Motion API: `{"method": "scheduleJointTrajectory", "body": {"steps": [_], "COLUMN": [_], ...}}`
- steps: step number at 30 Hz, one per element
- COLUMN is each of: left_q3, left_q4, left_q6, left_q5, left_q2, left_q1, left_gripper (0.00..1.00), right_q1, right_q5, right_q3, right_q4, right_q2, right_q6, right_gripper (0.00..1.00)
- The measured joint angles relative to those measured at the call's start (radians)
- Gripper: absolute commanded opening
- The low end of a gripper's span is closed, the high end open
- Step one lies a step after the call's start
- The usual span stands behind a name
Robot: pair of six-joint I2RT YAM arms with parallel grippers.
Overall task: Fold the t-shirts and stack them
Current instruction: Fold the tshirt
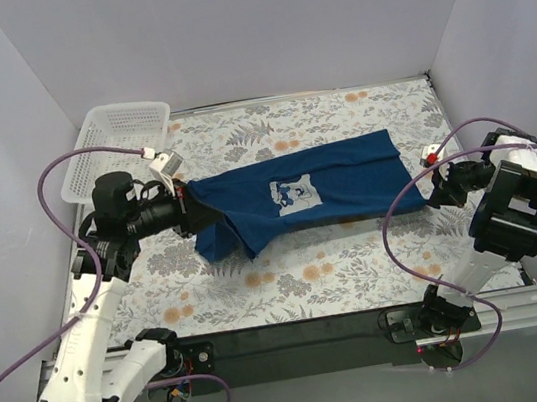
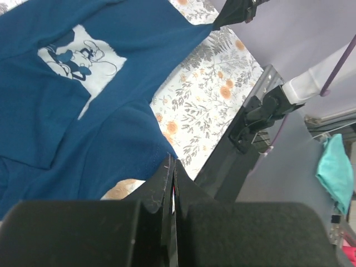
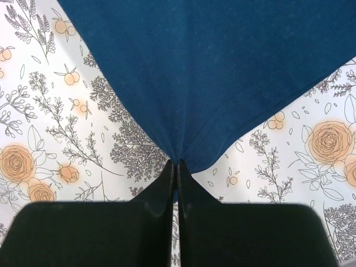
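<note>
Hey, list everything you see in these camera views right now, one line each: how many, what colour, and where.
t-shirt: one, navy with a pale cartoon print, stretched across the middle of the table
basket: one, white mesh, far-left corner of the table
table cover: one, white with grey and orange flowers, under the rest
cloth: one, teal, beyond the table's edge, seen only in the left wrist view
cables: two, purple, one looping along each arm
left gripper: one, black, shut on the t-shirt's left end
right gripper: one, black, shut on the t-shirt's right end
</note>
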Motion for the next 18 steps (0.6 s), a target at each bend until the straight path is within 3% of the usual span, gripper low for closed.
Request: {"method": "scheduleJointTrajectory", "body": {"steps": [4, 11, 18], "left_q3": [-0.003, -0.092, -0.156], "left_q4": [-0.004, -0.017, -0.061], "left_q6": [-0.034, -0.062, -0.086], "left_q5": [0.009, 0.002, -0.033], "left_q2": [0.034, 0.232, 0.231], "left_q1": [-0.001, -0.051, -0.103], "left_gripper": [0.0, 0.0, 0.0], "right_q1": [0.0, 0.0, 0.001], "right_q5": [0.0, 0.001, 0.0], "right_q3": [0.013, 0.019, 0.024], "right_q4": [-0.003, -0.003, -0.003], "right_q2": [0.005, 0.013, 0.033], "right_q6": [0.002, 0.002, 0.003], "right_gripper": [0.01, 0.01, 0.01]}}
